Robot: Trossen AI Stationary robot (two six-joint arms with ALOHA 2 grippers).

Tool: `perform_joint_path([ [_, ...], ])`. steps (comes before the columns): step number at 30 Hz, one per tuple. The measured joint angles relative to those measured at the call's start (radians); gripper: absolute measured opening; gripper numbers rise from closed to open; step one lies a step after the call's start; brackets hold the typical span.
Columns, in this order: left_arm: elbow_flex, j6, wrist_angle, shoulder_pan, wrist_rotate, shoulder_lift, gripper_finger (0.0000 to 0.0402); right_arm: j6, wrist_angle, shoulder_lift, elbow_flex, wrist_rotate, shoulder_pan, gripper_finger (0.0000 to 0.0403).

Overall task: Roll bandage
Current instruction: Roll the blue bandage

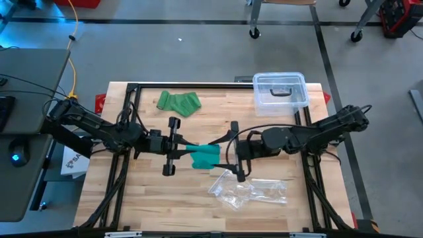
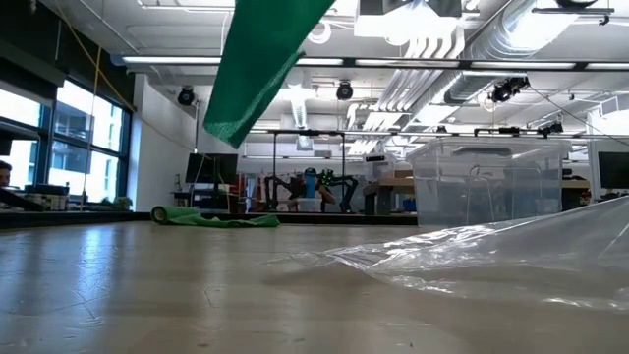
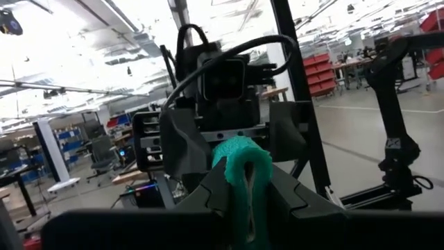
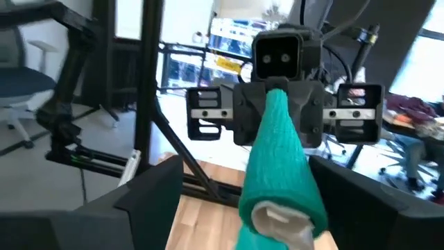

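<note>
Nearby, plastic bag (image 1: 249,191); clear bin (image 1: 281,90)

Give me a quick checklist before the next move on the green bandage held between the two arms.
1. Left gripper shut on the bandage: ok.
2. Right gripper open, jaws either side of the roll end: ok; whether they touch it, cannot tell.
3. Bandage lifted off the table: ok, hanging end shows high in the low view.
4. Plastic bag clear of the bandage: ok, lies nearer the front edge.
5. Second green bandage and clear container out of the way: ok, both at the far side.
</note>
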Motion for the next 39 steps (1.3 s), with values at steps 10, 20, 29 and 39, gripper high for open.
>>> perform_joint_path([
  [10,0.0,0.0,-0.016,0.0,0.0,0.0,0.0032,0.0,-0.015,0.0,0.01,0.045,-0.001,0.018],
  [20,0.0,-0.029,-0.018,-0.002,0.003,0.0,0.0034,-0.004,-0.015,0.0,0.01,0.045,-0.004,0.0048],
  [29,0.0,-0.104,-0.049,-0.003,0.007,-0.003,0.0138,-0.052,-0.023,0.0,0.009,0.064,-0.009,0.0102],
  [39,0.0,-0.159,-0.092,-0.003,-0.058,-0.006,0.0175,-0.063,-0.041,0.0,0.009,0.09,-0.017,0.0176],
])
